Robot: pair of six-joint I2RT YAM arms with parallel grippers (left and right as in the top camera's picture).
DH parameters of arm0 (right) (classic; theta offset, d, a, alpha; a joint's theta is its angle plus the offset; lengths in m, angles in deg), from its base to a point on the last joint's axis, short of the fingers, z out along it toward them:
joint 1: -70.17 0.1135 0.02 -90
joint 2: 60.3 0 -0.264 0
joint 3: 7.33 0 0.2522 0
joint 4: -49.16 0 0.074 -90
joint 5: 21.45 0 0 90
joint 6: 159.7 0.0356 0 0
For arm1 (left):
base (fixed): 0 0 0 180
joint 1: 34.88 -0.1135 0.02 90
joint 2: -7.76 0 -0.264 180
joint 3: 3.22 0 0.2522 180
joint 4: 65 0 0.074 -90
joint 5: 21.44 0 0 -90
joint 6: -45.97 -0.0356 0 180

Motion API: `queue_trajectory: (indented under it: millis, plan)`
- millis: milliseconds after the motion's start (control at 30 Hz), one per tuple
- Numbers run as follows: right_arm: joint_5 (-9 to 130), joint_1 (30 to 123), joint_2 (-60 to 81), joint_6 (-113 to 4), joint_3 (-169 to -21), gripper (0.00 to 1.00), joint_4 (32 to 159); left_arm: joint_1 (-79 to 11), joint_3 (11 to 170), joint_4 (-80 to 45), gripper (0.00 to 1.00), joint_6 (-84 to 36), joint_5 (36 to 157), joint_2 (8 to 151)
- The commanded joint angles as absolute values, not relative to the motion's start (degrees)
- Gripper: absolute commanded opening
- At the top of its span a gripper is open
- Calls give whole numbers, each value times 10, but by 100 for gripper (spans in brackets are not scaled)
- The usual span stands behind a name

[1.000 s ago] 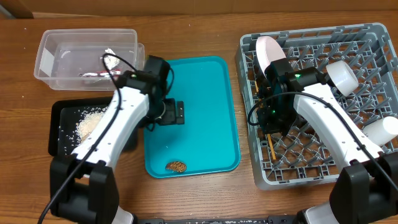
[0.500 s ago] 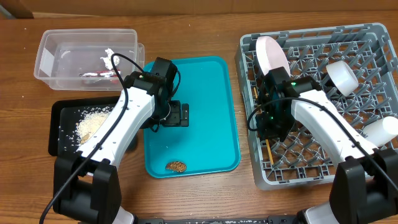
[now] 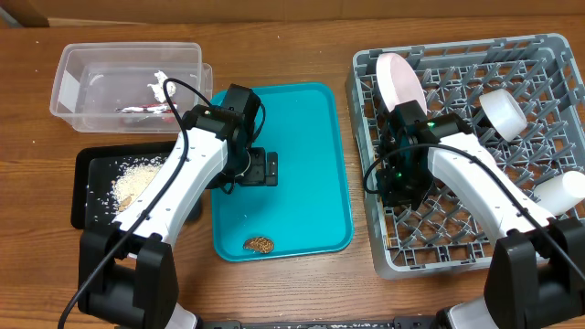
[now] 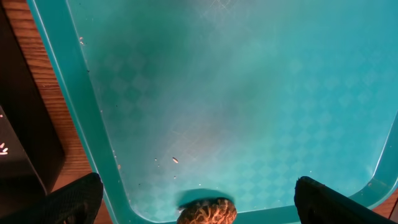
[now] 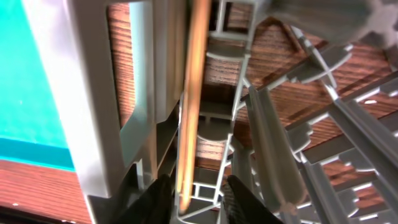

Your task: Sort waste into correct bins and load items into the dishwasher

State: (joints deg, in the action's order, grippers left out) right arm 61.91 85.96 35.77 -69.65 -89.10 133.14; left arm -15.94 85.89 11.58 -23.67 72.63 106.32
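Observation:
My left gripper (image 3: 262, 169) hangs wide open over the teal tray (image 3: 311, 137). The brown food lump (image 4: 207, 213) lies near that tray's front edge, below and between the two fingers (image 4: 68, 200), untouched. My right gripper (image 5: 199, 200) is down inside the grey dish rack (image 3: 361, 110). Its fingers stand parted around the end of a wooden chopstick (image 5: 193, 93), which lies along the rack's grid. A white plate (image 3: 399, 78) stands upright in the rack and a white cup (image 3: 503, 111) lies further right. The other chopstick is hidden.
The clear tub (image 3: 73, 82) at the back left holds the red-and-white wrapper (image 3: 137, 110) and the tissue (image 3: 163, 87). In front of it the black tray (image 3: 80, 196) holds rice (image 3: 132, 183). Another white vessel (image 3: 562, 187) lies at the rack's right edge.
My right gripper's fingers have parted from the chopstick that they were shut on. The left gripper has shifted a little to the right over the teal tray.

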Motion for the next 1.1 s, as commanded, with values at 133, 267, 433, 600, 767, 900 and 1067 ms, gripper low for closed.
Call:
queue_trajectory:
  millis: [133,267,433,600,767,900,1067]
  plan:
    - [618,859,359,-695,-889,36,1330,-156,856,113,100,-252,726,1069]
    - [615,859,359,-695,-889,36,1337,-156,856,113,100,-252,726,1069]
    - [595,859,359,-695,-894,38,1348,-156,856,113,100,-252,726,1069]
    - [595,859,358,-695,-923,38,1375,-156,856,113,100,-252,726,1069]
    - [595,859,351,-695,-963,38,1402,-156,856,113,100,-253,726,1069]
    - [595,858,335,-689,-991,39,1406,-156,856,114,100,-255,726,1069]
    - [607,841,287,-634,-1019,45,1385,-156,856,126,100,-299,727,1069]
